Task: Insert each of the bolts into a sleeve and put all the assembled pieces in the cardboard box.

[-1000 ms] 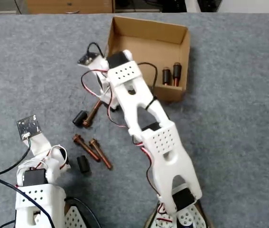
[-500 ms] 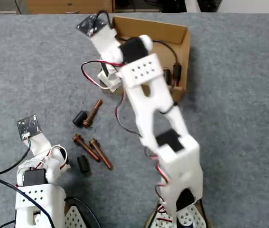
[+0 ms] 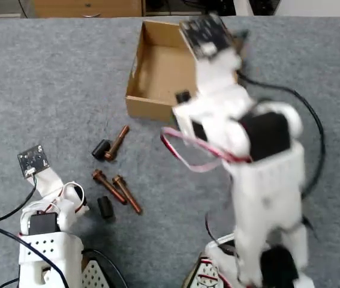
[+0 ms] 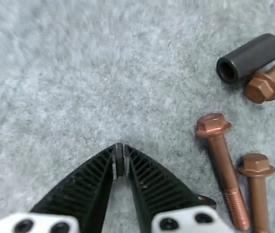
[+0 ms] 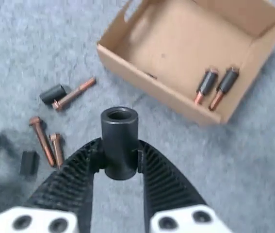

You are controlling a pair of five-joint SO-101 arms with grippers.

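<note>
At the table's (image 3: 38,90) near left corner the left arm (image 3: 44,246) sits low. The left gripper (image 4: 119,162) is closed tight on nothing, its ribbed tips meeting just above the grey felt.

Just right of it lie two bare bolts, the first bolt (image 3: 108,186) and the second bolt (image 3: 126,194). They are close together and roughly parallel, with their heads toward the far side. A loose sleeve (image 3: 105,206) lies just beside the first bolt's threaded end. A little farther back a third bolt (image 3: 117,143) lies at a slant. Another sleeve (image 3: 101,148) sits by its head, and the left wrist view shows that sleeve's open mouth next to the head, with the bolt outside the bore.

Farther right, at the far middle of the table, stands the box (image 3: 149,109) with its top open. In the right wrist view two assembled pieces (image 5: 206,86) lie side by side on its floor, near one corner. Each has a copper tip sticking out of a dark sleeve.

Rightmost, the right arm (image 3: 265,180) rises high, and in the high view its wrist covers the box's right part. The right gripper (image 5: 119,148) clamps a held sleeve (image 5: 120,131) between its two fingers. The sleeve's bore faces the wrist camera, and it shows against the felt just outside the box's near wall.
</note>
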